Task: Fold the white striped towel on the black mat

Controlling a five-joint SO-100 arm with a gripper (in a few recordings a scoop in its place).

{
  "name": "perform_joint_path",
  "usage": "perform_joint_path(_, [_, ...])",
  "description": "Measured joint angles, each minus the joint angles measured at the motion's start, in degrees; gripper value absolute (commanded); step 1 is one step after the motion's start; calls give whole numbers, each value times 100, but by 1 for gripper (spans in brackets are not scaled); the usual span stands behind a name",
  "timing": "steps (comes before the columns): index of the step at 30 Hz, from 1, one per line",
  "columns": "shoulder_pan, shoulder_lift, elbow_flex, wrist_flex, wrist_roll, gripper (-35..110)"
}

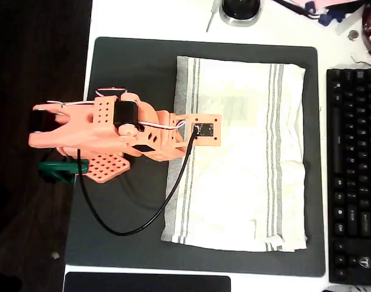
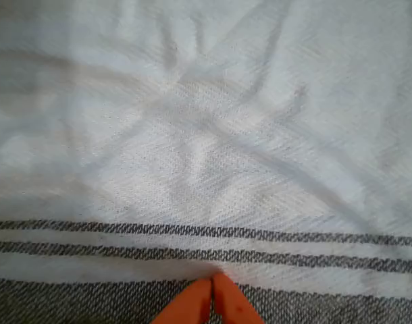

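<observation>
The white striped towel (image 1: 246,158) lies spread flat on the black mat (image 1: 131,79), slightly wrinkled, with grey stripe groups along its left and right sides and a small tag near its bottom right corner. My orange arm reaches in from the left, and the gripper (image 1: 201,131) hangs over the towel's left striped edge, hidden under the wrist camera mount. In the wrist view the two orange fingertips (image 2: 226,304) meet in a point on the towel's (image 2: 206,135) grey band, so the gripper (image 2: 214,287) is shut. No cloth is visibly pinched between them.
A black keyboard (image 1: 353,176) lies right of the mat. A narrow black pad (image 1: 146,283) sits along the bottom edge. A round dark object (image 1: 240,9) stands at the top. A green clamp (image 1: 58,170) holds the arm's base, and a black cable (image 1: 131,225) loops over the mat.
</observation>
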Motion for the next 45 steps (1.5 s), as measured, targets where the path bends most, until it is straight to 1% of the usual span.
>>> perform_joint_path(6, [149,0,0,0,9,0])
perform_joint_path(45, [70,0,0,0,9,0])
